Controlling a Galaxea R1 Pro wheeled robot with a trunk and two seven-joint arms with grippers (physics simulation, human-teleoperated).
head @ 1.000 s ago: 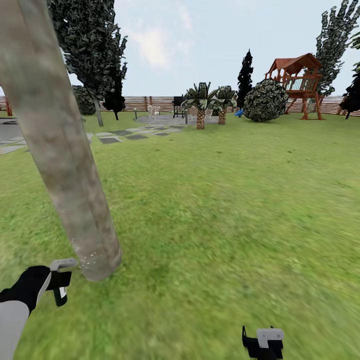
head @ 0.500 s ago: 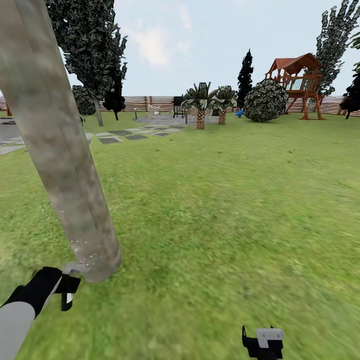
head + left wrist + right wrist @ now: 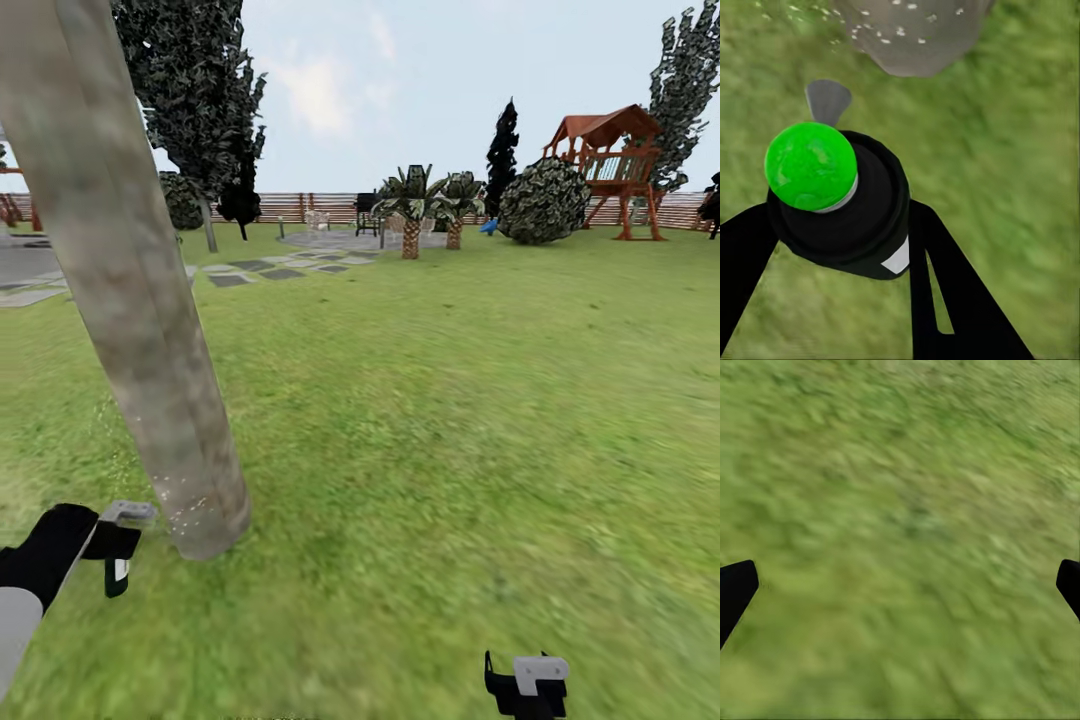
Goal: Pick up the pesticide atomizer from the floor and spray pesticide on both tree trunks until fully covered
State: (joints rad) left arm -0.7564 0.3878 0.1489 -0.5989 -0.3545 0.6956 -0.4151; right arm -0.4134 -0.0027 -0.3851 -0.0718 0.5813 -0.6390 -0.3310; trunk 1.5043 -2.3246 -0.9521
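Atomizer (image 3: pixel 118 545) is in my left gripper (image 3: pixel 100 550), low at the left of the head view, just beside the foot of the near tree trunk (image 3: pixel 130 300). I judge it is held there so the nozzle points at the lowest part of the trunk: the light grey nozzle head is turned toward the bark, and pale specks show on the trunk base (image 3: pixel 190 510), which I take to be spray deposit. In the left wrist view the atomizer (image 3: pixel 844 202) sits between the 2 black fingers (image 3: pixel 945 292), which are closed against its dark body; its green top faces the camera and its grey spout aims at the speckled trunk base (image 3: pixel 915 37) across a strip of grass (image 3: pixel 1020 187).

Left arm pose: forearm enters from the lower left corner, low over the lawn (image 3: pixel 450 400), wrist angled so the sprayer stands roughly upright beside the trunk. It is near the trunk but I cannot tell whether it touches.

Right gripper (image 3: pixel 527 685) hangs at the bottom edge of the head view, well apart from the tree. Its fingertips (image 3: pixel 735 589) sit at opposite edges of the right wrist view, spread wide with nothing between them but grass.

Assessment: specks appear only near the base; upper trunk looks uncovered. Several other trees stand farther back.
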